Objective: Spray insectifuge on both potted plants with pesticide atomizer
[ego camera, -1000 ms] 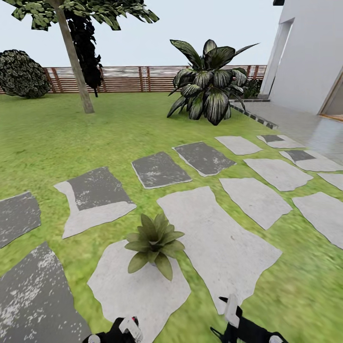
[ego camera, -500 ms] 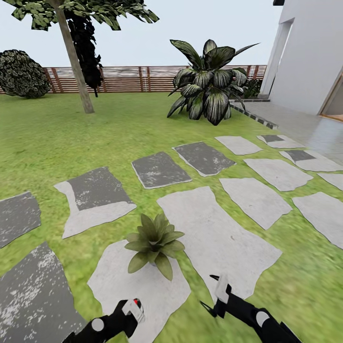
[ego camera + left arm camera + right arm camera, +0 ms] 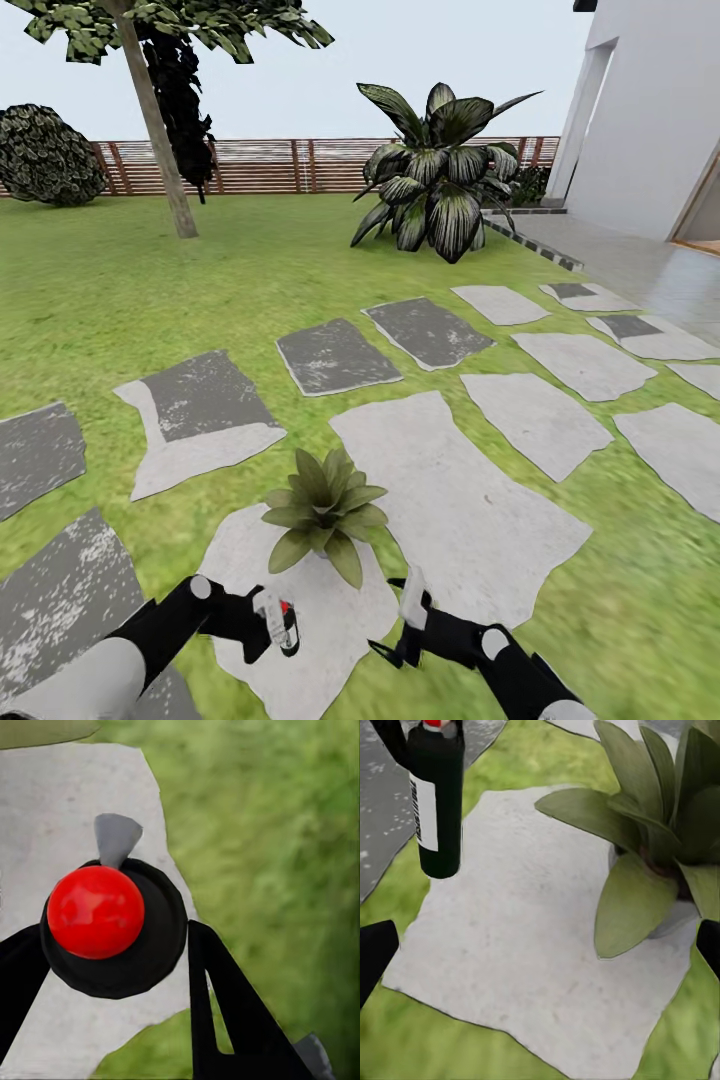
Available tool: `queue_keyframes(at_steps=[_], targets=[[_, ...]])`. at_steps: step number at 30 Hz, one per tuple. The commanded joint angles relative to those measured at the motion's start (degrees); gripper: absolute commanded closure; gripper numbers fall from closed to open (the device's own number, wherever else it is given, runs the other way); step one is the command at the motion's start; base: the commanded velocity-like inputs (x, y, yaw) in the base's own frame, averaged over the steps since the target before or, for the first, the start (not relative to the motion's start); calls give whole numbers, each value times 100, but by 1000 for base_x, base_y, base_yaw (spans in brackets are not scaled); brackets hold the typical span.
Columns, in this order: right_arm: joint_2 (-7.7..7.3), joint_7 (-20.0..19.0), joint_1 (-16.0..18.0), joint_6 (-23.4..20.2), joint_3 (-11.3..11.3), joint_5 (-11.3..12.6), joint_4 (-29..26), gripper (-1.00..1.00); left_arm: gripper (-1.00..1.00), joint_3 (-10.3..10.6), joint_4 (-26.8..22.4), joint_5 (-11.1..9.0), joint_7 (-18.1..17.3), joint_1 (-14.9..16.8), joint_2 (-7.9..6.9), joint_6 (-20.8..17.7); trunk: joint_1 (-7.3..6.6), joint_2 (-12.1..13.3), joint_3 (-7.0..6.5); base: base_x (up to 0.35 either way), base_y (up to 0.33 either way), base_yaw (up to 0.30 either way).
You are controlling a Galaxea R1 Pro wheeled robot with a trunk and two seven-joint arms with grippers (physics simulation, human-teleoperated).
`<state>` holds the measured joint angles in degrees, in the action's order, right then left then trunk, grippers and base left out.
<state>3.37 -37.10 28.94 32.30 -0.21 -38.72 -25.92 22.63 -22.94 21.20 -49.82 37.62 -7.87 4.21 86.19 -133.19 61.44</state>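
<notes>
Green lawn (image 3: 250,300) spreads across the garden, broken by irregular grey stepping stones (image 3: 460,500) and closed at the far side by a brown slatted fence (image 3: 290,165).

Low in the head view, the left gripper (image 3: 268,622) is clenched around the pesticide atomizer (image 3: 283,625), holding the dark bottle roughly upright above the pale stone (image 3: 330,630) nearest the robot. In the left wrist view the bottle's red tip (image 3: 96,912) sits on its round black shoulder between the two black fingers (image 3: 225,1005), with the grey nozzle (image 3: 116,838) pointing away over the stone. The right wrist view shows the same bottle (image 3: 435,802) from the side, hanging clear of the stone, its white label facing the camera.

The right gripper (image 3: 412,612) hovers just beside it over the same stone; its finger tips (image 3: 375,949) stand at the two edges of the right wrist view, spread wide and holding nothing.

One potted plant (image 3: 322,510), a low rosette of broad pointed leaves, stands on the far end of that stone, near both grippers; its grey pot (image 3: 679,916) shows under the leaves in the right wrist view.

Further off stand a big striped-leaf bush (image 3: 440,170), a tree trunk (image 3: 155,120), a round shrub (image 3: 45,155) and a white building wall (image 3: 650,110).
</notes>
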Motion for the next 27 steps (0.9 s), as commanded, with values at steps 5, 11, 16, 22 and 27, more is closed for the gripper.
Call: queue_keyframes(at_steps=[5,11,16,22,27], targets=[[161,-67,91,-140,-6,-28,-109,100,100,7,-40,635,-221,74,38,-119,-1,-2,5,0,0,0],[184,-549,121,-158,-6,-20,-210,100,100,13,-43,800,-288,79,62,-124,-1,-2,5,0,0,0],[446,-653,235,-670,-6,-13,-253,100,100,22,-127,811,-289,103,146,-122,-1,-2,5,0,0,0],[568,-784,269,-843,-11,-13,-325,100,100,23,-251,807,-356,139,242,-118,-1,-2,5,0,0,0],[643,-789,270,-848,-7,-13,-334,100,100,22,-247,793,-405,140,270,-107,-1,-2,5,0,0,0]])
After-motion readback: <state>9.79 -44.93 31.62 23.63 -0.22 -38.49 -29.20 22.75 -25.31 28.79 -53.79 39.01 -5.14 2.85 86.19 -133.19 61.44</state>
